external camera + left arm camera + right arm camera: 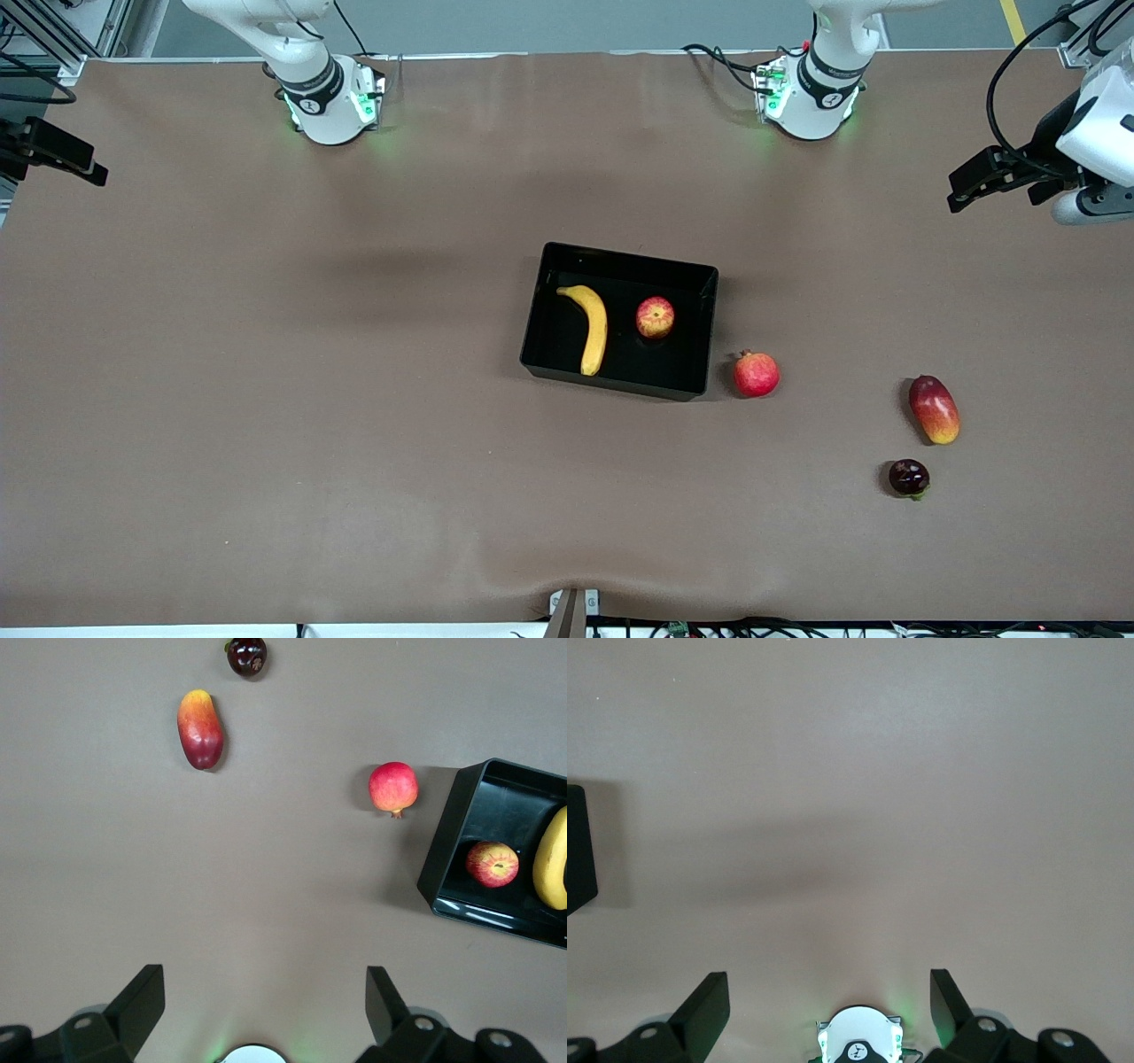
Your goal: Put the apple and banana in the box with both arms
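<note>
Left gripper (257, 1010), black two-finger, spread wide and empty, hangs over bare tabletop at the front view's right edge; right gripper (824, 1010) likewise spread, empty, at that view's left edge. Long yellow banana (591, 326) and small streaked red apple (655, 317) lie apart inside the shallow glossy black box (620, 259), frame centre. Task looks done; nothing left but parking. Pinkish-red crowned fruit (756, 374) sits just beside the box wall; plenty of open brown table (266, 399) elsewhere.

yellow banana (592, 328), red-yellow streaked apple (655, 317), black box (549, 306)

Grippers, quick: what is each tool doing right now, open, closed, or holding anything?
Left gripper: tool open, holding nothing, up over bare table at the left arm's end.
Right gripper: tool open, holding nothing, up over bare table at the right arm's end.
</note>
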Robot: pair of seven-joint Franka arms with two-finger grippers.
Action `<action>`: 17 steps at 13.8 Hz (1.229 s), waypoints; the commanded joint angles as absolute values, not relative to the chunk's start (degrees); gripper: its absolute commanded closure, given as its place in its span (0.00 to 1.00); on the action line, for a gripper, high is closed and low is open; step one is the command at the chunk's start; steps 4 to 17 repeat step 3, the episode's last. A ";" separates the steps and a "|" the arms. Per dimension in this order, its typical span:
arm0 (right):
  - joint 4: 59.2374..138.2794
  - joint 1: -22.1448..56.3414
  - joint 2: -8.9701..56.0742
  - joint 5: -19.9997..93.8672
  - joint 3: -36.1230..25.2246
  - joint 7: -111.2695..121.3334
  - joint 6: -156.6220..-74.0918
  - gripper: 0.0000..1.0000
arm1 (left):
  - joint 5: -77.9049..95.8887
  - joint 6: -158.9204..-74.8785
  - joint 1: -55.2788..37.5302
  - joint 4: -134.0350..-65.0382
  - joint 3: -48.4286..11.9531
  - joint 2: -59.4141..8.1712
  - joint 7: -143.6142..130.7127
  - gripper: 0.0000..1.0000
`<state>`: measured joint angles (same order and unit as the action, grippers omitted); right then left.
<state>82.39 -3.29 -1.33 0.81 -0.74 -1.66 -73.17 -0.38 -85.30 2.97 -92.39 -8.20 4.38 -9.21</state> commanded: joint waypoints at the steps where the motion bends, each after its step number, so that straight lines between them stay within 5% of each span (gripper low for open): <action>1: 82.27 -2.99 -2.11 0.44 -0.70 -2.11 -72.51 0.00 | 0.52 -83.59 3.16 -90.88 -8.53 4.39 -8.44 0.00; 17: 82.27 -2.99 -2.11 0.44 -0.70 -2.11 -72.51 0.00 | 0.70 -82.97 3.25 -90.35 -8.44 4.39 -8.44 0.00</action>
